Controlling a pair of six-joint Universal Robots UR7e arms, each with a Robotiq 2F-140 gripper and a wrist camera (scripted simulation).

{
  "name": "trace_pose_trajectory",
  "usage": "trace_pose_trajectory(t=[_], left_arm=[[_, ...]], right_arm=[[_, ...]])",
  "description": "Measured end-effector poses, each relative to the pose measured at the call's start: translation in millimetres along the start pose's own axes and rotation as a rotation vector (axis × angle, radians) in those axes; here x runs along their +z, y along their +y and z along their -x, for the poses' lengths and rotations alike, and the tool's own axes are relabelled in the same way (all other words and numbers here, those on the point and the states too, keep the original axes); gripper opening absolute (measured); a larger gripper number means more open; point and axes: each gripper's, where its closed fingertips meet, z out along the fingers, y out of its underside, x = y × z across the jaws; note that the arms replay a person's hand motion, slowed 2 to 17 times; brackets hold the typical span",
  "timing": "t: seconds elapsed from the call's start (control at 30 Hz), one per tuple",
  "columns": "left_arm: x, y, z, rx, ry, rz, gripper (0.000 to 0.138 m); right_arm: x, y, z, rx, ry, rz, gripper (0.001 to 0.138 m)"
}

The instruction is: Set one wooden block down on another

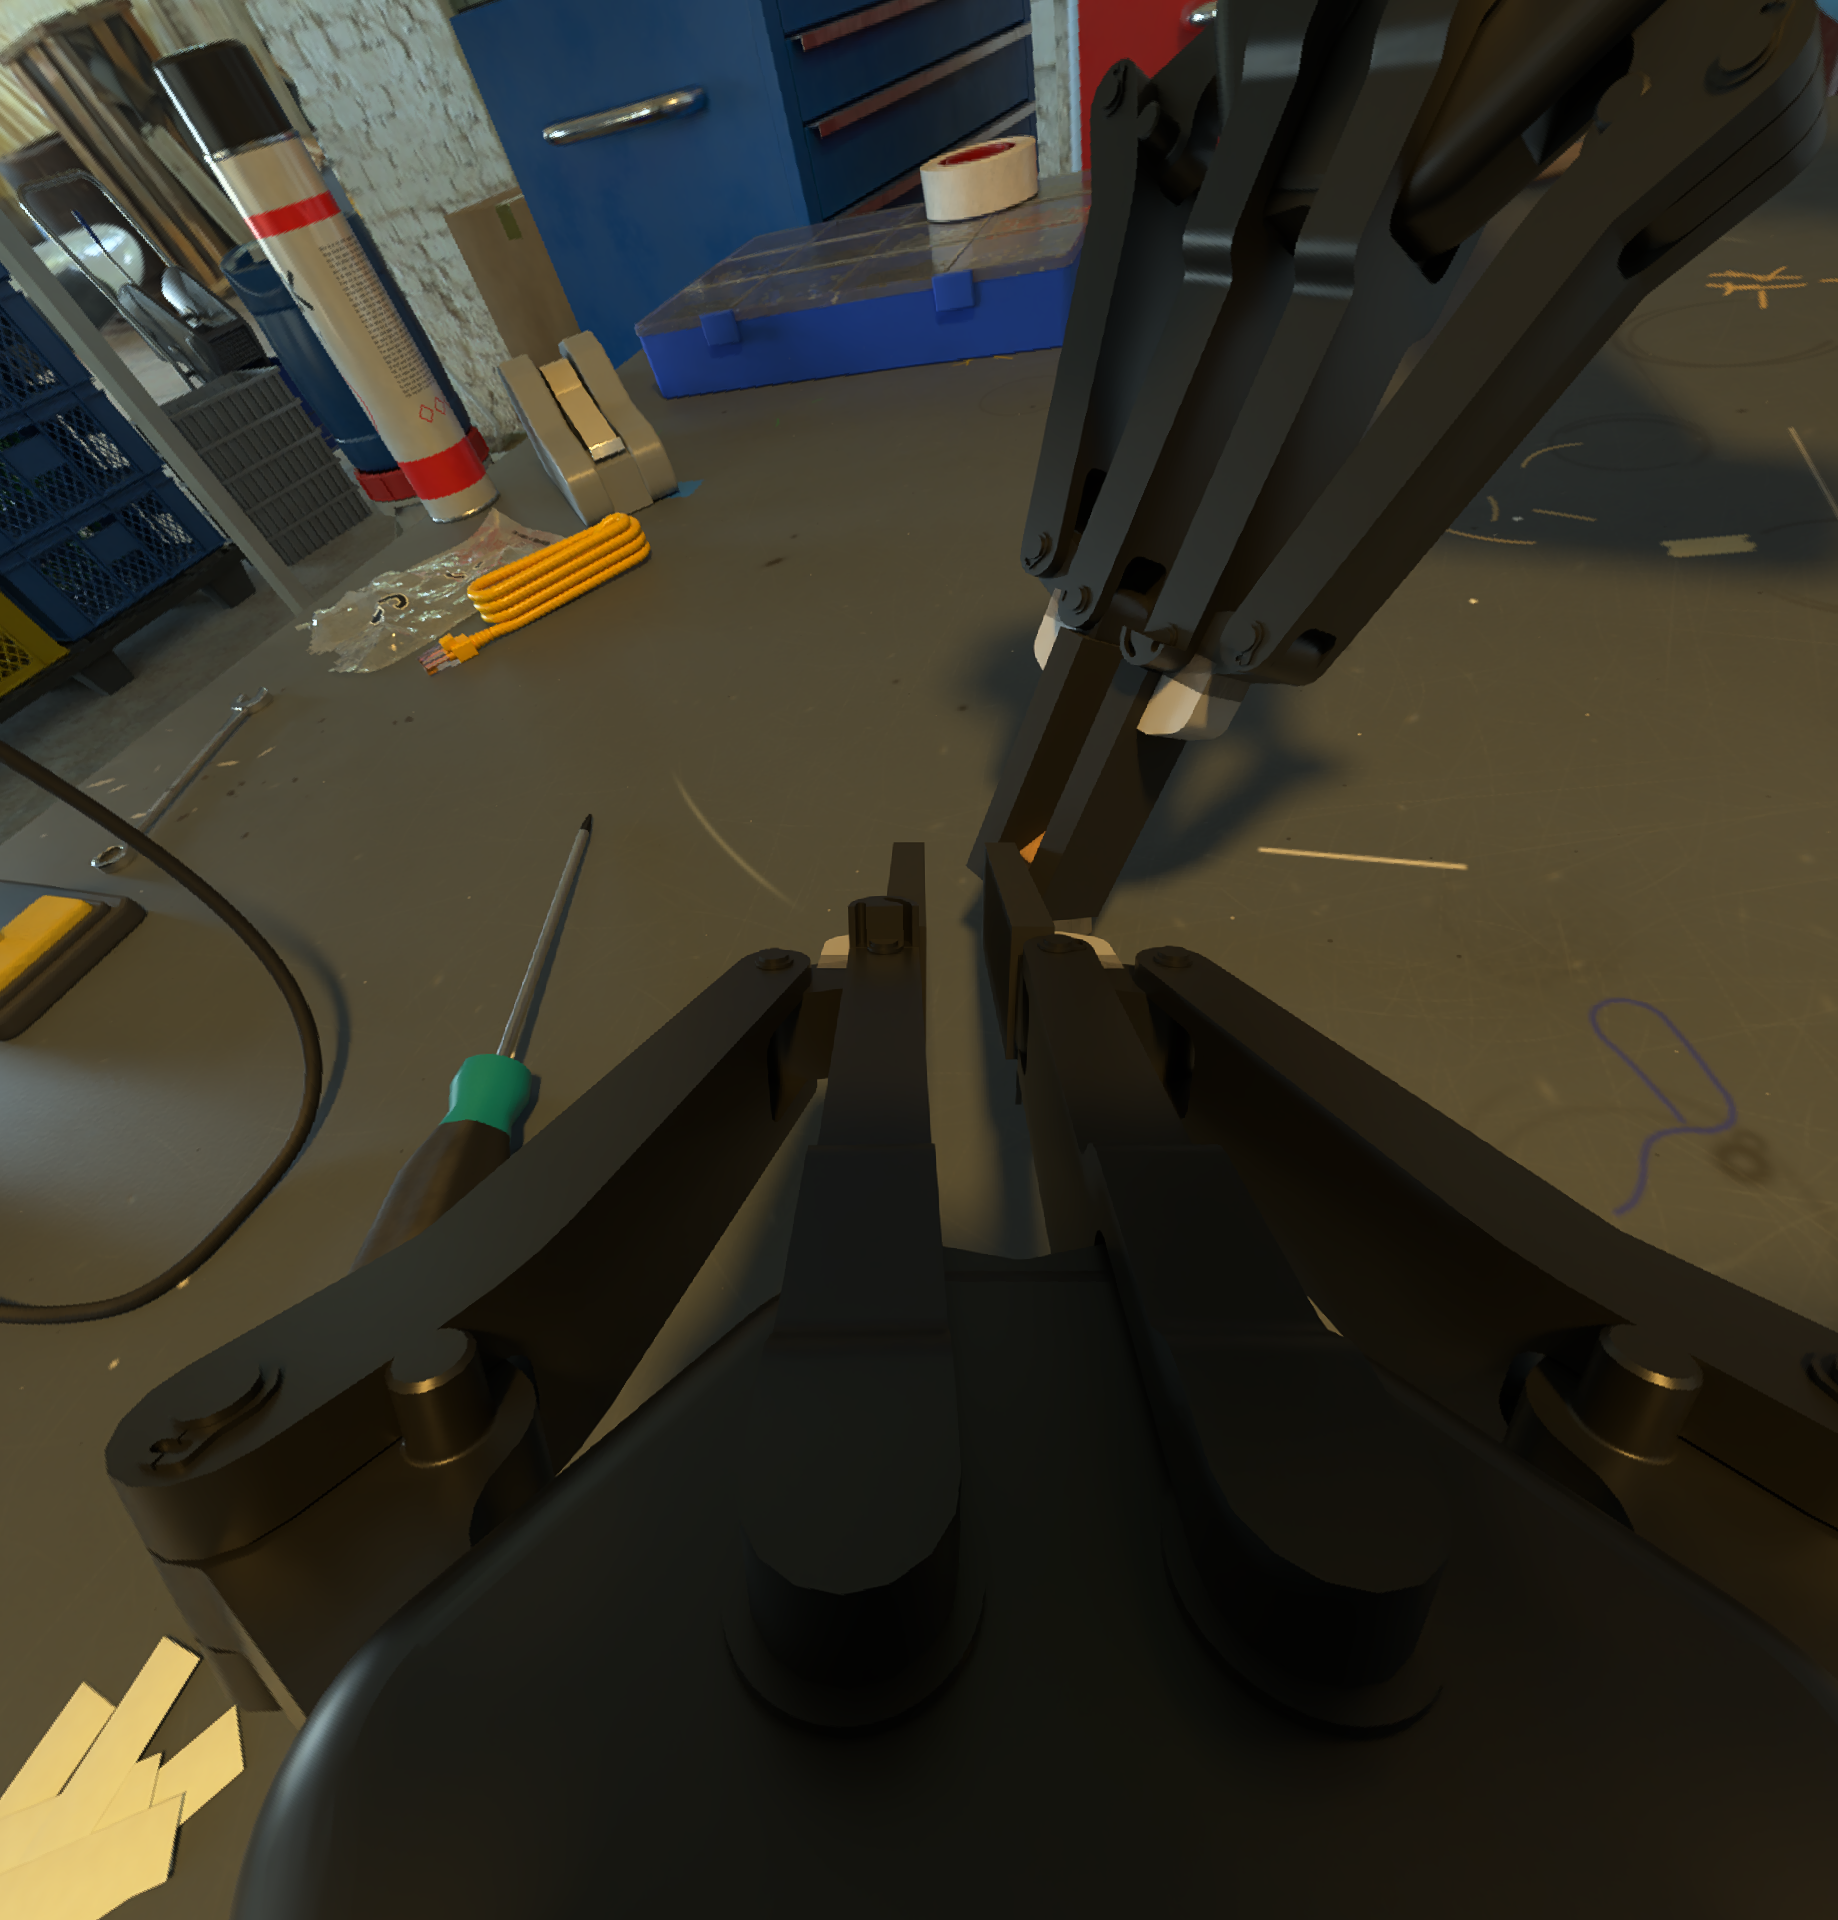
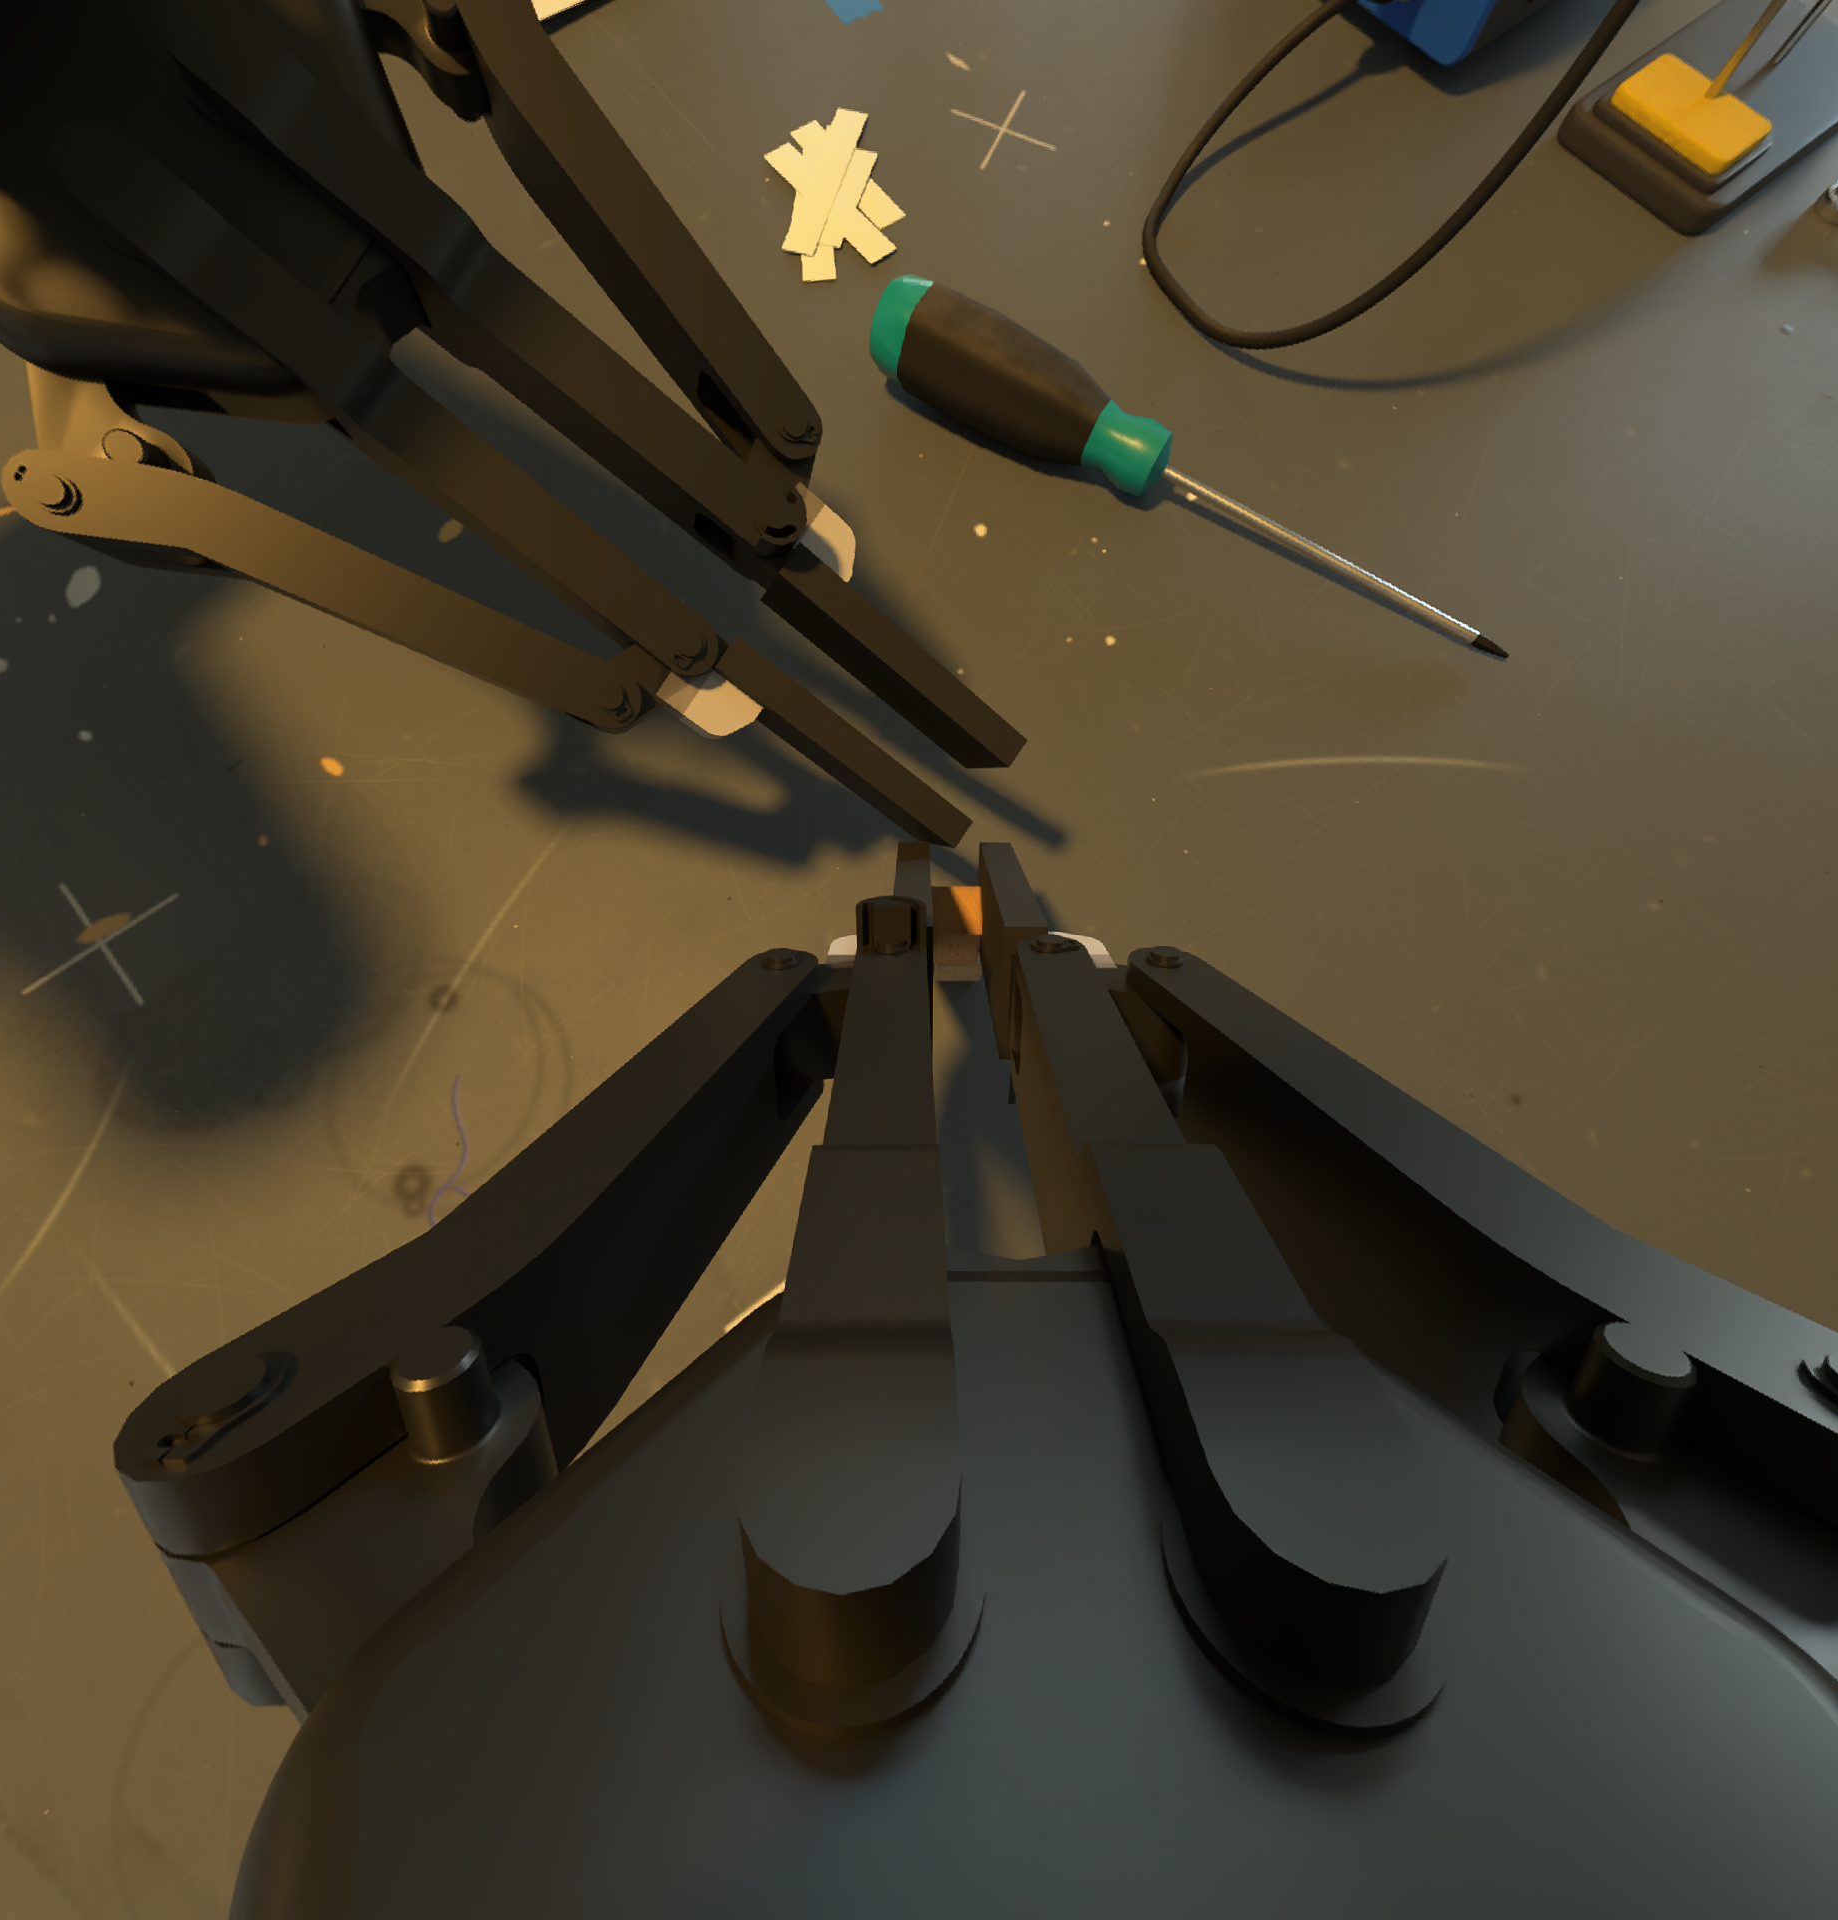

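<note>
A small orange-brown wooden block (image 2: 959,912) sits between the fingers of my right gripper (image 2: 956,857), which is shut on it low over the grey table. A paler wooden face (image 2: 956,964) shows just under it; I cannot tell if that is a second block. In the left wrist view only an orange sliver of the block (image 1: 1031,847) shows between the fingers of the right gripper (image 1: 1045,873). My left gripper (image 1: 956,873) is right beside it, tip to tip. Its jaws stand a narrow gap apart with nothing between them. It also shows in the right wrist view (image 2: 972,795).
A green-and-black screwdriver (image 2: 1019,384) lies close by. There are also a black cable loop (image 2: 1206,312), a yellow pad on a dark base (image 2: 1689,114) and tape strips (image 2: 837,197). A blue organiser box (image 1: 863,301) with a tape roll (image 1: 977,177), a yellow coiled cable (image 1: 562,571) and a wrench (image 1: 188,774) lie farther off.
</note>
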Motion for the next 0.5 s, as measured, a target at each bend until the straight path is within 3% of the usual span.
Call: trace_pose_trajectory(t=[0.5], left_arm=[[2.2,1.2,-0.2,-0.002,0.009,0.012,0.016]], right_arm=[[0.1,1.1,-0.4,0.004,-0.002,0.001,0.013]])
